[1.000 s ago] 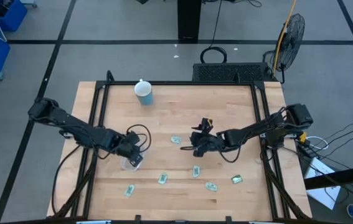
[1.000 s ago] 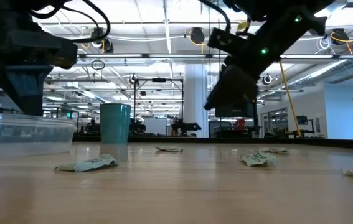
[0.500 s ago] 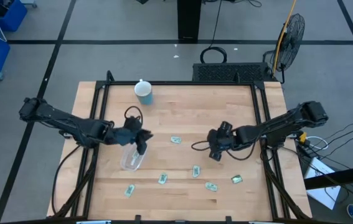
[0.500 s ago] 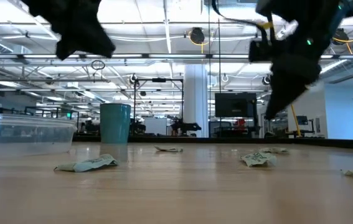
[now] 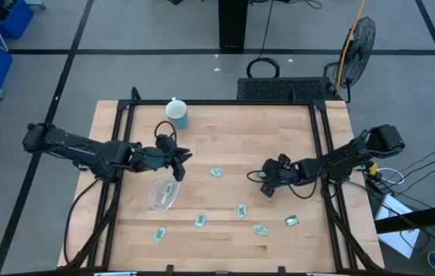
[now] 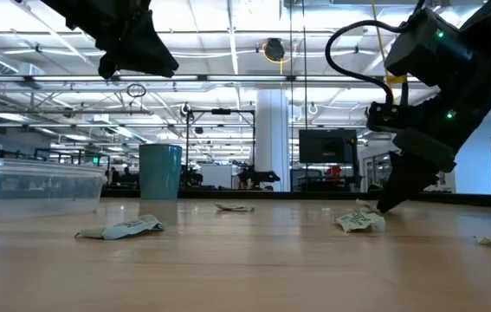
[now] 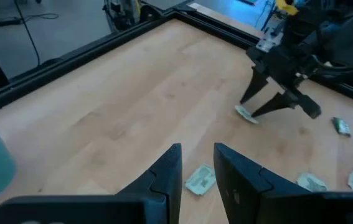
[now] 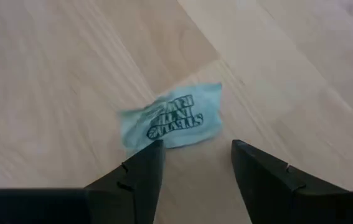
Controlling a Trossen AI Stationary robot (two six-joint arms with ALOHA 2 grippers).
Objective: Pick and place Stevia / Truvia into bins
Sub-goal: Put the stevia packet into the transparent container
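Right gripper (image 8: 192,165) hangs over a packet (image 8: 172,117), fingers apart; next it needs to drop and pinch. Left gripper (image 7: 196,163), fingers slightly apart, holds nothing.

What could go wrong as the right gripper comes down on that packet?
The right gripper stands open low over a Stevia packet lying flat on the wood; its fingertips may slide over the thin packet or push it aside rather than pinch it. The clear tub sits across the table beside the left gripper, which hangs above the table, so a carry there could crowd the two arms.
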